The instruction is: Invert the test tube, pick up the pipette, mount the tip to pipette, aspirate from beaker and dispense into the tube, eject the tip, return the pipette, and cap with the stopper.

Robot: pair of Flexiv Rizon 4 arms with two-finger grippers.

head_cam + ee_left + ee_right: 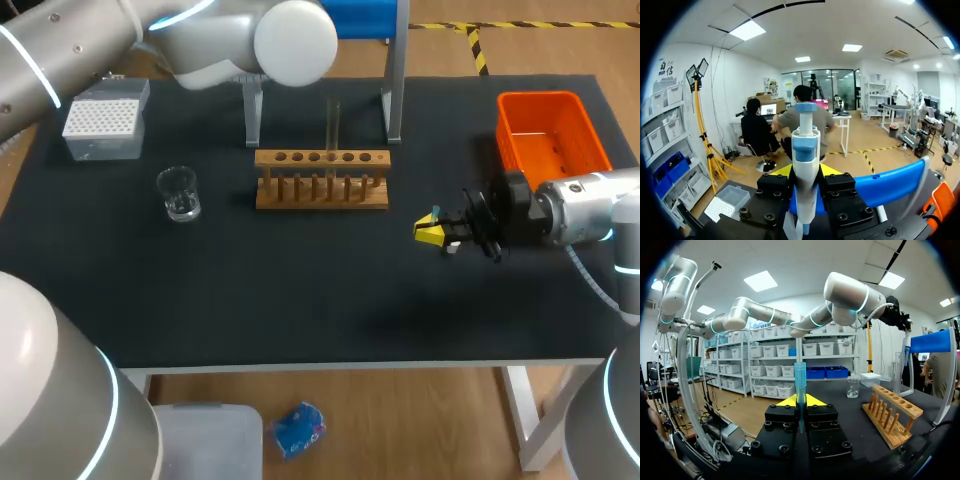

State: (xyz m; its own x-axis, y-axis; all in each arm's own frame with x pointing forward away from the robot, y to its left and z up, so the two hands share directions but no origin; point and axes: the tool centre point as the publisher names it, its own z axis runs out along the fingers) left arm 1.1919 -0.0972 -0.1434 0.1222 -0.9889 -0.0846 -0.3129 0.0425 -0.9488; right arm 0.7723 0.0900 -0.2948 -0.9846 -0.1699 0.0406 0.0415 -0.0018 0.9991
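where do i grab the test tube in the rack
Grip the tube on its bare upper length above the rack, which holds its lower part. It stands upright, so come in level from the front with a finger on either side. The stand legs sit close behind it.

A clear glass test tube (334, 122) stood upright in the wooden rack (322, 182) mid-worktop, with a small clear glass beaker (179, 193) to its left. The white-and-blue pipette (805, 150) rose upright, clamped in the left claw (806, 171). A slim blue cylinder (800, 380) stood in the right claw (800, 401).

No legible text, label or number on the table (320, 300)
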